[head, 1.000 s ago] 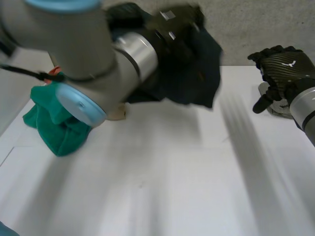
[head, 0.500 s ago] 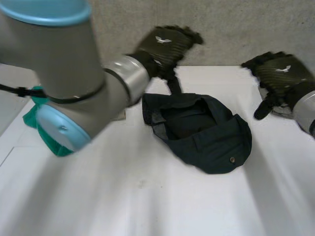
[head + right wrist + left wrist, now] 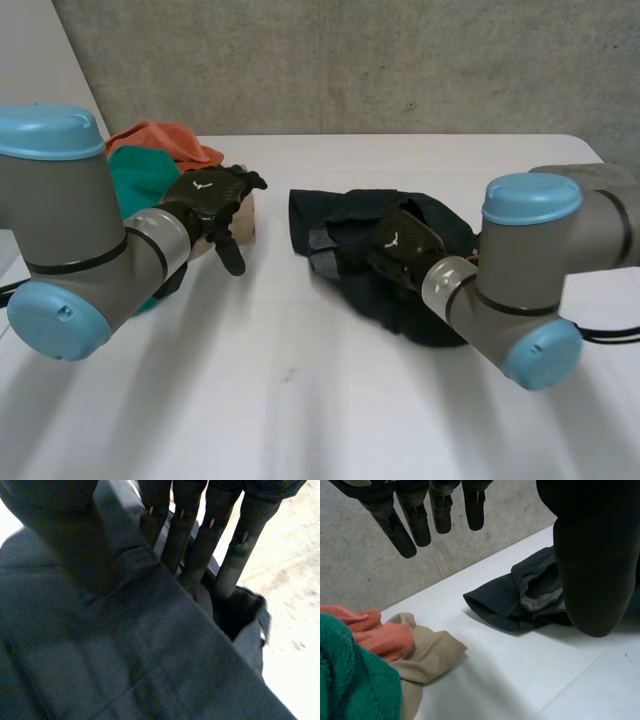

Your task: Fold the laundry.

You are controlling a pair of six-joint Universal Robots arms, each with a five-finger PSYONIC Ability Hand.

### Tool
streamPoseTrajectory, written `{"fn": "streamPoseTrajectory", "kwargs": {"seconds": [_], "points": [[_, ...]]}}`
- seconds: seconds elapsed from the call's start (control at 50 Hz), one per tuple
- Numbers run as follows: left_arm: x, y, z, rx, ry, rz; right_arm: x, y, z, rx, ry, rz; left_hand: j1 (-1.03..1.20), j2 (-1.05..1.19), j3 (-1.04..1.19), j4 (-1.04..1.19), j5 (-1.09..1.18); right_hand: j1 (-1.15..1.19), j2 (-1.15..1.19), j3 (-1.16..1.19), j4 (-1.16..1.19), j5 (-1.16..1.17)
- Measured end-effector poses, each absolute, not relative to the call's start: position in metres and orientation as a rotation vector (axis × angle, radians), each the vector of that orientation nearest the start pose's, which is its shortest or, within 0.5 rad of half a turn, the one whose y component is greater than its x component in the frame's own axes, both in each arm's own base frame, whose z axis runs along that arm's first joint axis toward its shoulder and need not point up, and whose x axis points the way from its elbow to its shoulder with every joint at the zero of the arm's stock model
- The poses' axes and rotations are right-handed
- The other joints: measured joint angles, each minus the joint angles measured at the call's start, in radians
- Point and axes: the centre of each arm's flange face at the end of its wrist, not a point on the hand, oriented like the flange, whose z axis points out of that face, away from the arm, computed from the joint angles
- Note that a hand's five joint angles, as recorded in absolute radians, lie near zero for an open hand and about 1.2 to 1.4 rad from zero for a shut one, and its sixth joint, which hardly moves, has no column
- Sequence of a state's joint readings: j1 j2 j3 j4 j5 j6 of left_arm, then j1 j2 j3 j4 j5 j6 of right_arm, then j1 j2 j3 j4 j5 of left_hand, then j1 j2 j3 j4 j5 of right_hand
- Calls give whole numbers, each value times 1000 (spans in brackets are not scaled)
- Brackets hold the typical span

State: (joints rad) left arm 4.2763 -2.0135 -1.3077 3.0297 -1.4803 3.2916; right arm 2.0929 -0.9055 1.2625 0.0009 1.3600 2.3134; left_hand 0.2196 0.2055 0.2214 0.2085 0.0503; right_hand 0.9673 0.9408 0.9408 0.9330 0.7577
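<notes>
A dark navy garment (image 3: 345, 212) lies crumpled in the middle of the white table (image 3: 300, 400). My right hand (image 3: 400, 250) rests on its middle, with a ridge of the cloth (image 3: 125, 670) pinched between the fingers (image 3: 190, 540) and the thumb. My left hand (image 3: 205, 200) hovers to the left of the garment, clear of it, with straight fingers (image 3: 420, 520) and nothing in it. From the left wrist, the garment (image 3: 520, 600) lies beyond that hand's thumb.
A pile of laundry sits at the table's far left: an orange cloth (image 3: 165, 140), a green towel (image 3: 140, 175) and a tan piece (image 3: 243, 215), also seen under the left palm as orange (image 3: 380, 635), green (image 3: 355, 680) and tan (image 3: 425, 650). A concrete wall (image 3: 400, 60) backs the table.
The left hand let go of the dark garment, which dropped onto the table, and drew back left. The right arm swung in and its hand closed on the garment.
</notes>
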Motion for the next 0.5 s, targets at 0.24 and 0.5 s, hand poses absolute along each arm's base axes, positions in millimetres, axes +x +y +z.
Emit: {"fn": "streamPoseTrajectory", "kwargs": {"seconds": [0.24,0.5], "points": [[-297,-290,209,877,2621,-1976,332,-297,238,-1452,1879,-2092,0,0,0,0,0,139,232,242,259,199],[-346,-278,186,871,2781,-1906,292,-266,370,-671,1775,-2196,0,0,-9,0,0,139,232,242,260,212]]}}
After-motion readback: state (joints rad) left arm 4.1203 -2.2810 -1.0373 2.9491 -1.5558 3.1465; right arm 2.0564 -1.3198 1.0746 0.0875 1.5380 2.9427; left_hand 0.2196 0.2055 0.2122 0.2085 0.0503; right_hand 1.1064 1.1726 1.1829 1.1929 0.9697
